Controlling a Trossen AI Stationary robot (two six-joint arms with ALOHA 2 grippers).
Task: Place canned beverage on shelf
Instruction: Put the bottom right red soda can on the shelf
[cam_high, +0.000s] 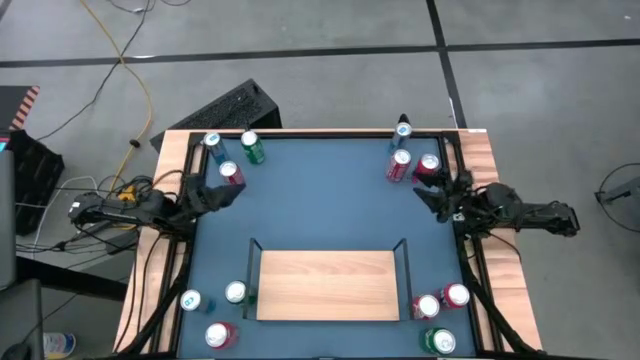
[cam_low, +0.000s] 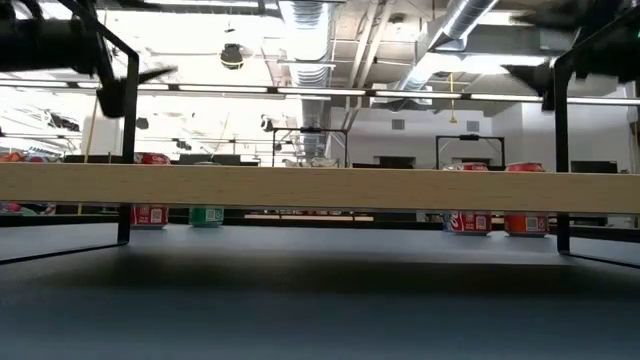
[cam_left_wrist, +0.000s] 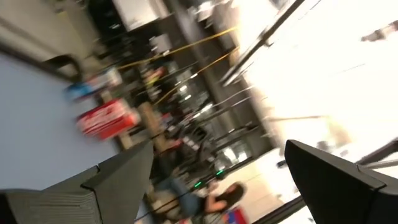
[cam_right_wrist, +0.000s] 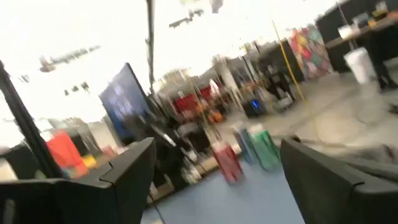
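The shelf (cam_high: 328, 285), a light-wood board on thin black rails, stands at the near middle of the blue table; the low view shows its board edge (cam_low: 320, 185) raised off the tabletop. Canned beverages stand upright in groups at all four table corners, such as a red can (cam_high: 231, 175) at the far left and a red can (cam_high: 428, 167) at the far right. My left gripper (cam_high: 228, 193) hangs open at the left edge, beside that far-left red can. My right gripper (cam_high: 428, 193) hangs open at the right edge, beside the far-right cans. Both hold nothing.
A black frame (cam_high: 300, 134) runs around the table's edges. More cans stand near left (cam_high: 218, 335) and near right (cam_high: 438, 342) of the shelf. The blue tabletop (cam_high: 320, 200) between the two grippers is bare. Cables and a black box lie on the floor beyond the far left corner.
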